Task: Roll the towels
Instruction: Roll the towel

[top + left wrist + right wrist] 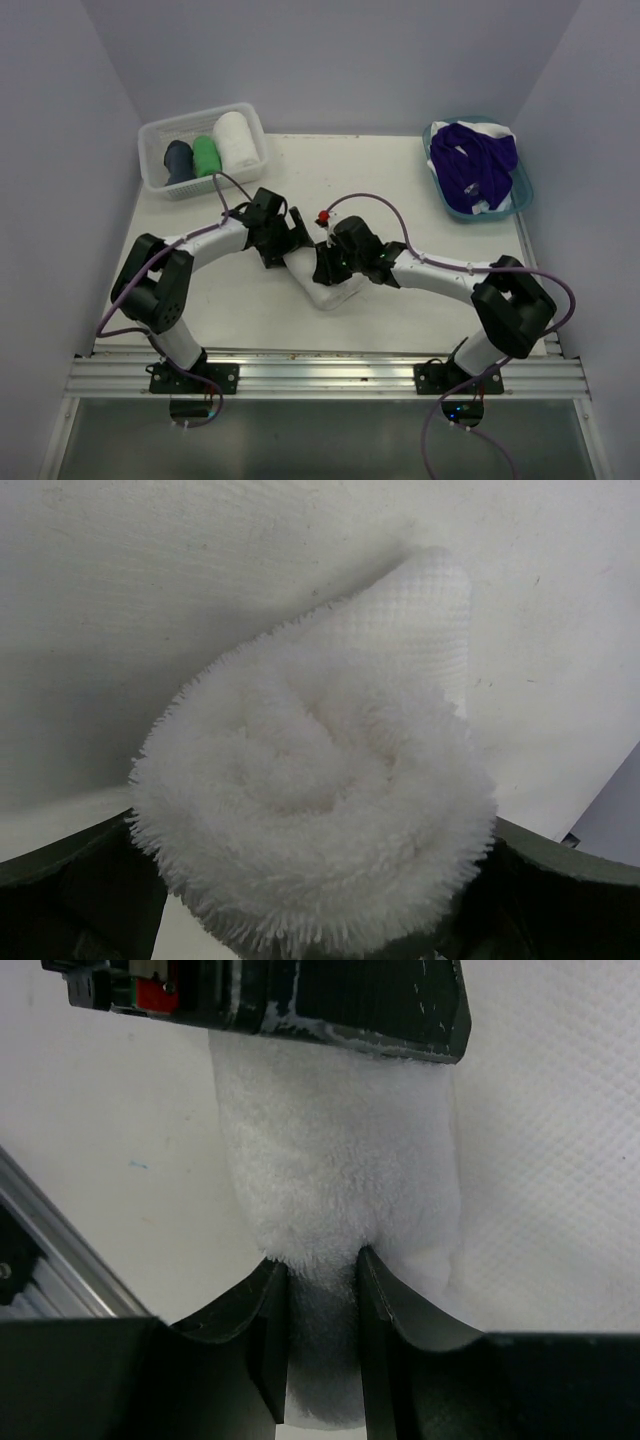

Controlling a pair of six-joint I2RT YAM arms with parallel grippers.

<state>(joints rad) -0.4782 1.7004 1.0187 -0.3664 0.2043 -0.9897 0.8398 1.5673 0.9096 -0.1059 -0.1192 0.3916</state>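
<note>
The rolled white towel (315, 810) fills the left wrist view, its spiral end between the widely spread left jaws. The right jaws pinch its other end, mid-surface (230, 300). Rolling looks unfinished; the next move calls for rolling up the rest of the towel. The basket (195, 113), upper left, holds three rolls: navy (178, 160), green (207, 155), white (236, 140). The tub (526, 188), upper right, holds one purple towel (475, 160) over white cloth.

From above, much of your white towel (328, 293) shows between the grippers; in the left wrist view, the fingers (70, 890) run off the bottom edge.
</note>
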